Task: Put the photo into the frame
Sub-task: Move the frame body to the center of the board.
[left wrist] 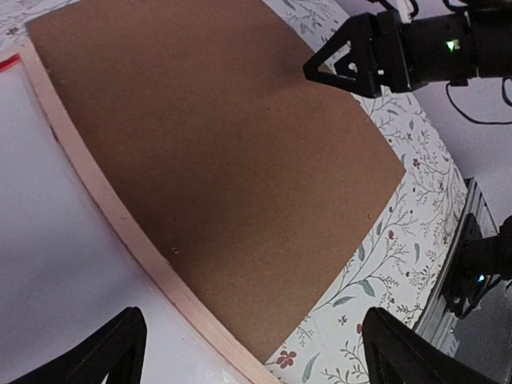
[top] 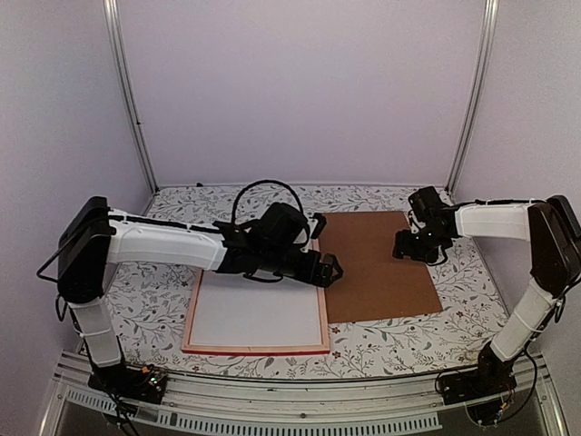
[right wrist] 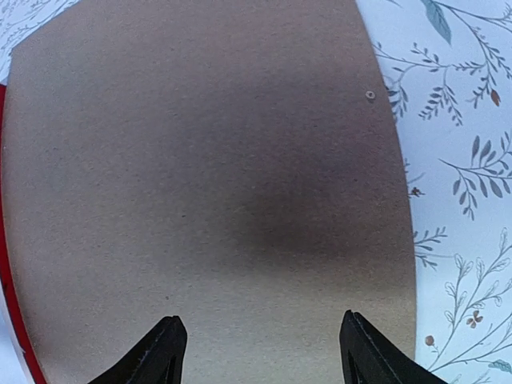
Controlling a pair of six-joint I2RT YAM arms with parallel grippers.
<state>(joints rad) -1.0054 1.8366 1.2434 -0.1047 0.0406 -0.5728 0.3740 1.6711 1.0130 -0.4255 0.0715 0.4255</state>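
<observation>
The frame (top: 192, 309) lies flat at the table's front centre, its pale wood side up. A white sheet (top: 259, 313) fills it; no cat print shows, so I cannot tell whether this is the photo. My left gripper (top: 327, 270) is open and empty above the middle of the frame's right rail. In the left wrist view the pale rail (left wrist: 120, 216) runs between its fingers (left wrist: 120, 352). My right gripper (top: 410, 247) is open and empty, hovering over the brown backing board (top: 377, 263). A red strip of the frame (right wrist: 6, 288) shows at the right wrist view's left edge.
The brown backing board (left wrist: 224, 144) lies flat against the frame's right side and fills most of the right wrist view (right wrist: 208, 184). The floral tablecloth (top: 163, 282) covers the table. Pale walls with metal posts (top: 132, 100) close in the back and sides.
</observation>
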